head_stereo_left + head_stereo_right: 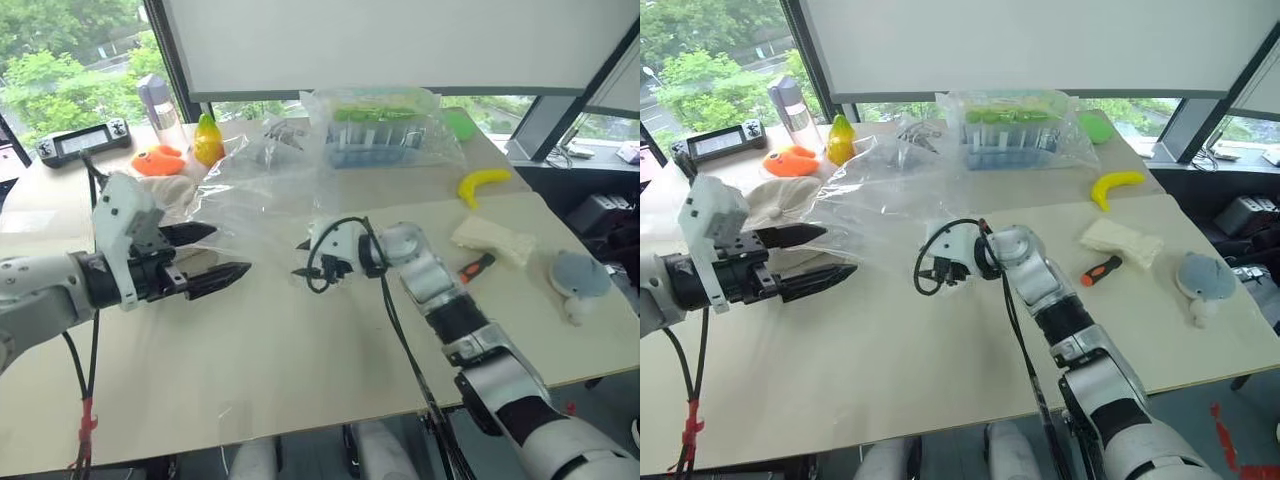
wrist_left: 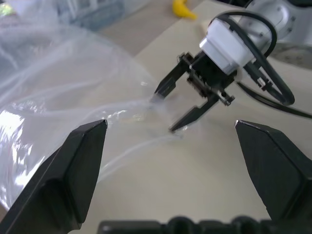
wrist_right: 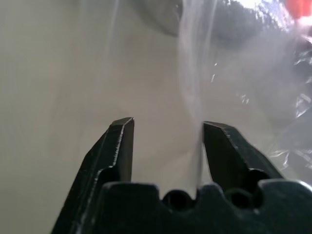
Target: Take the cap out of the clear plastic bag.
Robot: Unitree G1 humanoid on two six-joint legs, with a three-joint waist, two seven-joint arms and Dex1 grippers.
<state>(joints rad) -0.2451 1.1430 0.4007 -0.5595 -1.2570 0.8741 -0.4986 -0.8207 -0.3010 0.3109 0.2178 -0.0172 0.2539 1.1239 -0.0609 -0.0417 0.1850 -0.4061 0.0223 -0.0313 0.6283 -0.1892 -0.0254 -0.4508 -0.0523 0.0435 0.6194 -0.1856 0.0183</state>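
Bag (image 1: pixel 265 190) lies puffed up, long axis left-right; left gripper (image 1: pixel 215 256) and right gripper (image 2: pixel 170 109) released, empty.

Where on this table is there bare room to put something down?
Bare: the near tabletop, in front of both grippers and the clear plastic bag. Only a narrow gap between the yellow banana and the pale cloth pad. Crowded: the far edge, with the orange toy and boxed bag.

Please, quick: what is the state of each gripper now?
Left gripper: open, holding nothing.
Right gripper: open, at the clear plastic bag's edge.
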